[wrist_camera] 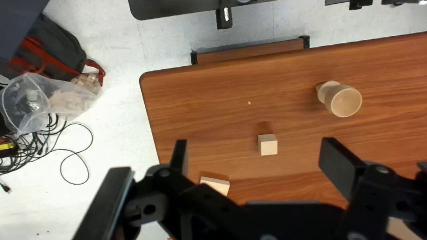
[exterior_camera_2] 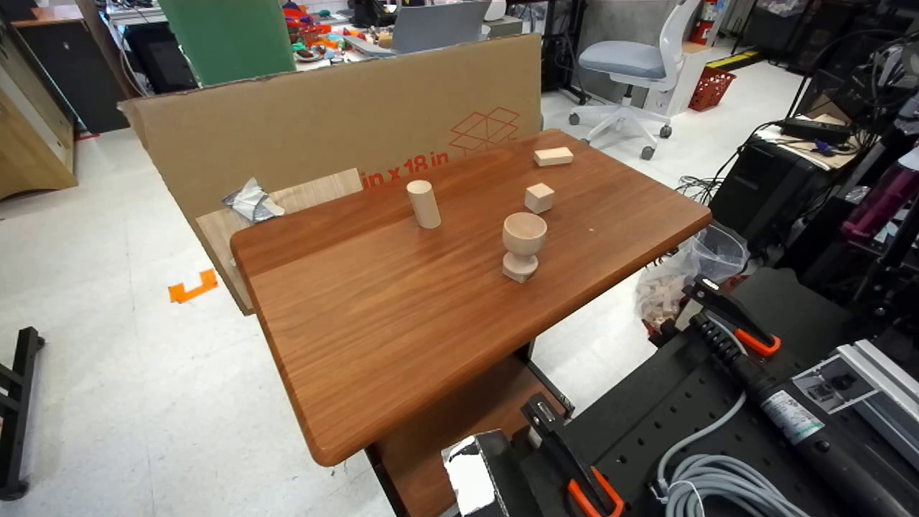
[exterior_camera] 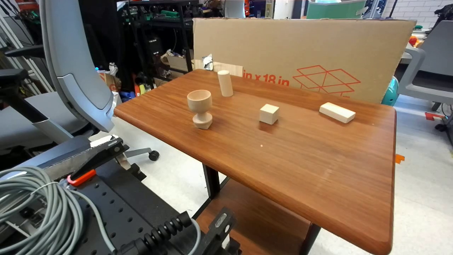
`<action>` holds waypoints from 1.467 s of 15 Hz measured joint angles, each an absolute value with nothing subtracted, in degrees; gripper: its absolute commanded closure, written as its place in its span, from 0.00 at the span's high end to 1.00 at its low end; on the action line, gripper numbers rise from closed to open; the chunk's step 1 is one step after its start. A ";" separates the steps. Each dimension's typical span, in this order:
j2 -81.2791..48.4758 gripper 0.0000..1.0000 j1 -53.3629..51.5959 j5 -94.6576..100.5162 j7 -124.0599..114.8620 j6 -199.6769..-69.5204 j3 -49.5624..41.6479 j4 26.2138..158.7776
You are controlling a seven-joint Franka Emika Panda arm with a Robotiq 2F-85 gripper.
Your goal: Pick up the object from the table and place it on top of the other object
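The small pale wooden cube (exterior_camera: pixel 269 114) sits on the brown table (exterior_camera: pixel 318 159). It shows in both exterior views (exterior_camera_2: pixel 539 198) and in the wrist view (wrist_camera: pixel 268 145). My gripper (wrist_camera: pixel 255 142) shows only in the wrist view, open and empty, its black fingers wide apart. The cube appears between the fingertips, with the gripper high above the table. A pale cup-shaped, spool-like wooden piece (exterior_camera: pixel 200 104) stands upright on its round foot; it also shows in the wrist view (wrist_camera: pixel 343 100). Which thing is the other object is not clear.
A flat rectangular wooden block (exterior_camera: pixel 337 112) lies near the far edge; in the wrist view a finger link partly hides it (wrist_camera: pixel 217 185). A pale cylinder (exterior_camera: pixel 225 83) stands near the back edge. A tall cardboard sheet (exterior_camera: pixel 269 46) rises behind the table.
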State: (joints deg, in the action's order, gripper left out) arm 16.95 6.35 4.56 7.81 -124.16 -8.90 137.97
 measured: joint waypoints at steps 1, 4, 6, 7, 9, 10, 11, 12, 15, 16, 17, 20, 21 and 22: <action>14.66 1.00 6.19 4.44 7.75 -124.78 -8.62 136.60; 7.49 1.00 5.43 3.87 7.75 -125.35 -8.04 132.44; 2.49 1.00 5.17 3.22 7.75 -125.35 -7.35 129.41; -0.01 1.00 5.09 2.86 7.75 -125.35 -6.92 127.82; -4.85 1.00 5.02 2.74 7.71 -125.33 -5.98 124.59; -7.21 1.00 5.02 2.77 7.47 -125.32 -5.54 123.00; -9.45 1.00 4.99 2.84 7.10 -125.33 -5.14 121.47; -11.61 1.00 4.91 2.89 6.57 -125.33 -4.79 119.98; -17.22 1.00 4.41 2.89 4.84 -125.33 -4.11 115.98; -18.84 1.00 4.20 2.88 4.25 -125.33 -3.92 114.85; -20.34 1.00 4.01 2.87 3.74 -125.33 -3.73 113.80; -24.46 1.00 3.53 2.87 2.49 -125.33 -3.26 111.07; -25.78 1.00 3.41 2.87 2.15 -125.33 -3.13 110.24; -27.07 1.00 3.31 2.87 1.91 -125.33 -3.01 109.43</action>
